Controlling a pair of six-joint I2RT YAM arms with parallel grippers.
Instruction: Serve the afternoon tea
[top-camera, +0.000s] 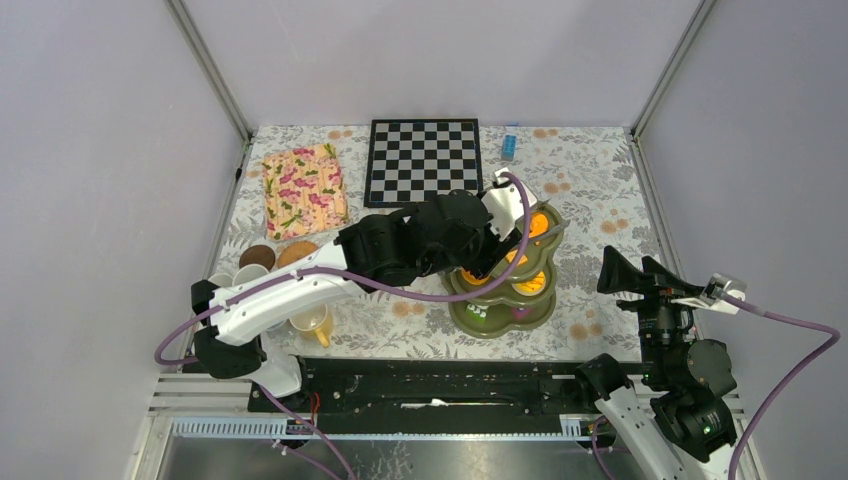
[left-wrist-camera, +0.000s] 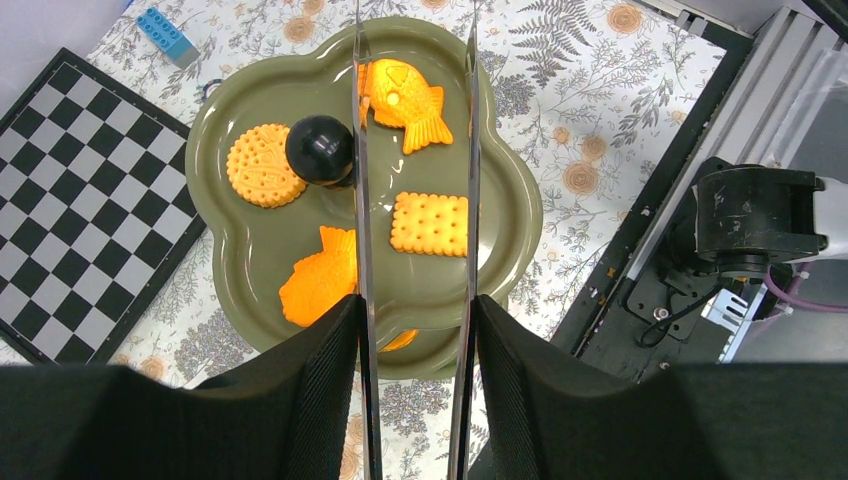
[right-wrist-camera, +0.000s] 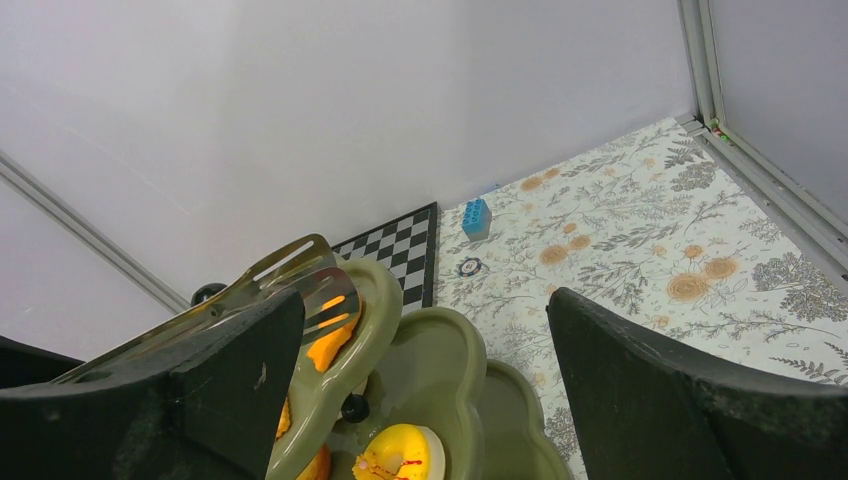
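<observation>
The olive-green three-tier stand (top-camera: 505, 312) stands right of the table's middle. From above, the left wrist view shows its top tier (left-wrist-camera: 240, 250) with the black knob (left-wrist-camera: 320, 150), a round biscuit (left-wrist-camera: 262, 165), a square biscuit (left-wrist-camera: 430, 222) and two orange fish-shaped biscuits (left-wrist-camera: 405, 95). My left gripper (top-camera: 488, 240) (left-wrist-camera: 415, 310) is above the top tier, shut on metal tongs (left-wrist-camera: 362, 200) whose blades stand apart over the biscuits and hold nothing. My right gripper (top-camera: 628, 275) (right-wrist-camera: 425, 320) is open and empty, to the right of the stand (right-wrist-camera: 440, 350). A yellow doughnut (right-wrist-camera: 400, 450) lies on the middle tier.
A cream-yellow mug (top-camera: 312, 322), pale mugs (top-camera: 235, 277) and two brown coasters (top-camera: 275, 255) sit at the near left. The floral tray (top-camera: 303, 190) and the chessboard (top-camera: 422, 160) lie at the back. A blue brick (top-camera: 509, 145) lies by the back wall.
</observation>
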